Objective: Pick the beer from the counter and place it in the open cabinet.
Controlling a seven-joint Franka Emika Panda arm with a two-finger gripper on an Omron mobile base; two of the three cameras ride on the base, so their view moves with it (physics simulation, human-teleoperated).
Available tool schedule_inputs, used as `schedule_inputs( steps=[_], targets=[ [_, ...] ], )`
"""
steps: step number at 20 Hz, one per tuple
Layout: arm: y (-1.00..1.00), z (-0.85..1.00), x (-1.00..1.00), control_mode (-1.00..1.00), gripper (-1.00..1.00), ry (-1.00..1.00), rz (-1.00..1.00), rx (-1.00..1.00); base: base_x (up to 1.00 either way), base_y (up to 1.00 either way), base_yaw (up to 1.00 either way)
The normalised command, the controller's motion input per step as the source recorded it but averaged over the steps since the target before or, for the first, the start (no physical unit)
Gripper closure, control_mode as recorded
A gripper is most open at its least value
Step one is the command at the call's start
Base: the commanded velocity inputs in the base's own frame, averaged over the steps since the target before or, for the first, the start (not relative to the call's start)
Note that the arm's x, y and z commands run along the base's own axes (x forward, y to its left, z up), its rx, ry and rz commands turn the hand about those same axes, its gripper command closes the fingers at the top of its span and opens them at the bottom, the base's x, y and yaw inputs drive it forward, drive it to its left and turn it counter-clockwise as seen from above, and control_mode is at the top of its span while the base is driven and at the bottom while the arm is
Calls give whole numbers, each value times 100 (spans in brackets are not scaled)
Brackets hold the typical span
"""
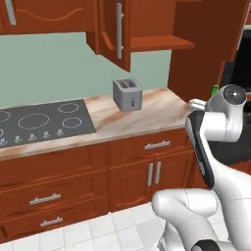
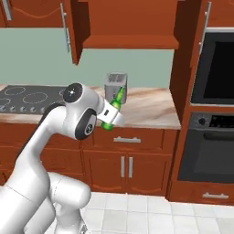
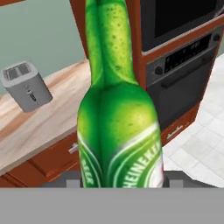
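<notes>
My gripper [image 3: 122,181] is shut on the beer [image 3: 118,122], a green glass bottle with a pale label, held by its lower body with the slim neck pointing away. From the right base the beer [image 2: 115,106] hangs tilted in front of the toaster, above the stone top's front edge, with the gripper [image 2: 109,119] at its base. A green sliver of the beer [image 1: 215,90] peeks out behind my arm. The open cabinet [image 2: 130,42] is up on the wall, its door [image 1: 115,30] with the long silver bar handle swung out. The counter with the sink is out of view.
A grey toaster [image 1: 127,94] stands on a marble-look top [image 1: 147,115] beside a black cooktop [image 1: 39,122]. A tall wooden column with a built-in black oven [image 2: 214,68] rises on the right. Drawers and doors [image 2: 125,155] run below the top.
</notes>
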Motion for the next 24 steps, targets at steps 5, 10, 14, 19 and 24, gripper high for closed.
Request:
schedule_inputs(
  steps=[5,10,14,19,24],
  targets=[
    [0,0,0,100,100,0,0,0,5,-2,49],
    [0,0,0,100,100,0,0,0,33,-42,46],
    [0,0,0,100,100,0,0,0,45,-59,26],
    [0,0,0,100,100,0,0,0,47,-71,5],
    [0,0,0,100,100,0,0,0,70,-48,1]
  ],
)
